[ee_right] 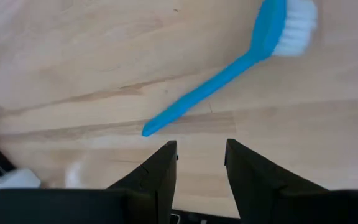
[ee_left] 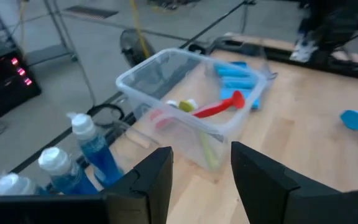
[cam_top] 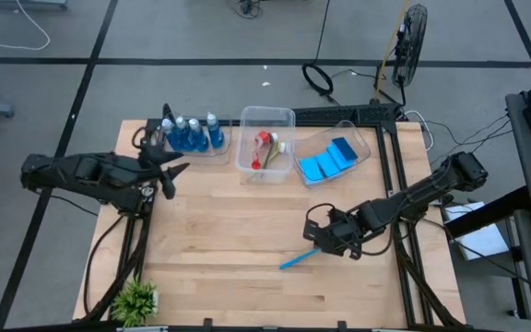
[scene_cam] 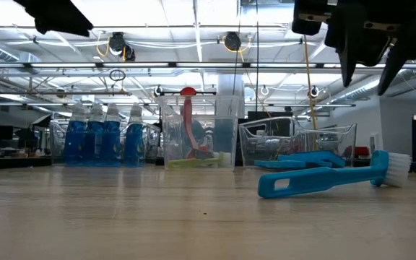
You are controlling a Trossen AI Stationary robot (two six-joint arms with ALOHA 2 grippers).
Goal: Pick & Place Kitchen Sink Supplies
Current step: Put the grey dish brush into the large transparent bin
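Most of the sorting looks done. Three tubs sit along the far edge of the worktop (cam_top: 247, 277): the left tub (cam_top: 218, 155) holds the bottles (cam_top: 190, 134) of blue liquid, the middle tub (cam_top: 267, 148) holds a red brush (cam_top: 262, 148) plus a yellow-green one (ee_left: 201, 134) (seen best in the left wrist view), and the right tub (cam_top: 362, 138) holds the blue sponges (cam_top: 330, 159).

Left over, as far as I can see: one blue brush (cam_top: 299, 258), lying flat on bare wood near the middle-right of the worktop, bristle end twd the right arm.

Right gripper (cam_top: 325, 238) hangs just above and beside that brush, fingers (ee_right: 160, 171) parted w/ nothing between them; the low view shows them clear of the brush, not touching. Left gripper (cam_top: 169, 169) waits near the bottle tub, fingers (ee_left: 151, 177) also apart and empty.

So I'd judge one item to go: the blue brush prob. belongs in the middle tub w/ the other brushes. A small green plant (cam_top: 136, 300) sits at the near-left corner, not part of the job.
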